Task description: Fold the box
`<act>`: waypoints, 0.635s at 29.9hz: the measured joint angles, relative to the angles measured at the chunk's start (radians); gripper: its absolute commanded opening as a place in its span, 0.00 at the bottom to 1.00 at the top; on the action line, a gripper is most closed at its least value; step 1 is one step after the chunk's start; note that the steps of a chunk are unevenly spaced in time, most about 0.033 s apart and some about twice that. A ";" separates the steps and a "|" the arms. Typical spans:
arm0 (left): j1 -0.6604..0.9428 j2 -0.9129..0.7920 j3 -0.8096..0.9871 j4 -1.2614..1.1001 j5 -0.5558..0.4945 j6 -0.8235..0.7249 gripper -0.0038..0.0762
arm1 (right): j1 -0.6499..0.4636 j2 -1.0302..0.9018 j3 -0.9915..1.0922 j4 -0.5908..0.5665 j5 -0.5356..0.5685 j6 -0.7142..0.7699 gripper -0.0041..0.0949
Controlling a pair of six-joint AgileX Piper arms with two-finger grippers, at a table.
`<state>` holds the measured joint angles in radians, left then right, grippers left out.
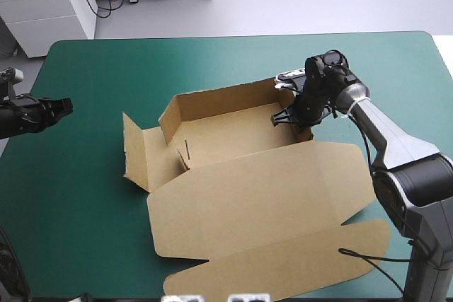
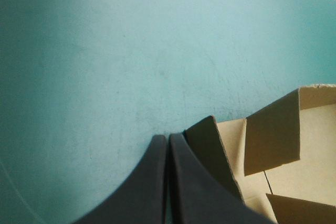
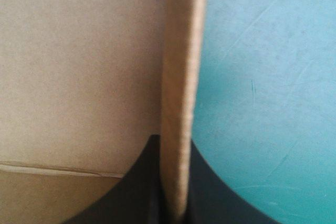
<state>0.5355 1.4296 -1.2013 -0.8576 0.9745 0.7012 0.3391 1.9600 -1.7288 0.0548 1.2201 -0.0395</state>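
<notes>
Box (image 1: 248, 196) sits mid table (image 1: 85, 210), back wall up, lid flat toward robot. Right gripper (image 1: 291, 116) pinches the right wall (image 3: 178, 77); left gripper (image 1: 62, 107) pressed together, empty, well apart. Risk — wall slips or creases if tugged w/o left side braced

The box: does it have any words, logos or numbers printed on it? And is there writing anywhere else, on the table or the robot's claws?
None: no text can be read in any view.
The box is plain brown board, the teal-green cover is unmarked, and neither the left gripper nor the right gripper shows a readable label.
</notes>
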 measured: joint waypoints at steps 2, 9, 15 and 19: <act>0.000 0.000 0.011 0.000 -0.005 0.001 0.04 | 0.000 -0.007 0.000 0.000 0.000 -0.004 0.02; 0.000 0.000 0.025 0.001 -0.016 0.002 0.04 | 0.000 -0.118 0.002 -0.030 0.012 -0.043 0.02; 0.000 0.000 0.025 0.001 -0.027 0.002 0.04 | -0.007 -0.331 0.002 -0.101 0.023 -0.057 0.02; 0.000 0.000 0.026 0.000 -0.058 0.002 0.04 | -0.051 -0.476 0.002 -0.097 0.032 -0.083 0.02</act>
<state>0.5355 1.4296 -1.1756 -0.8576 0.9169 0.7033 0.2886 1.4842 -1.7268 -0.0417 1.2521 -0.1229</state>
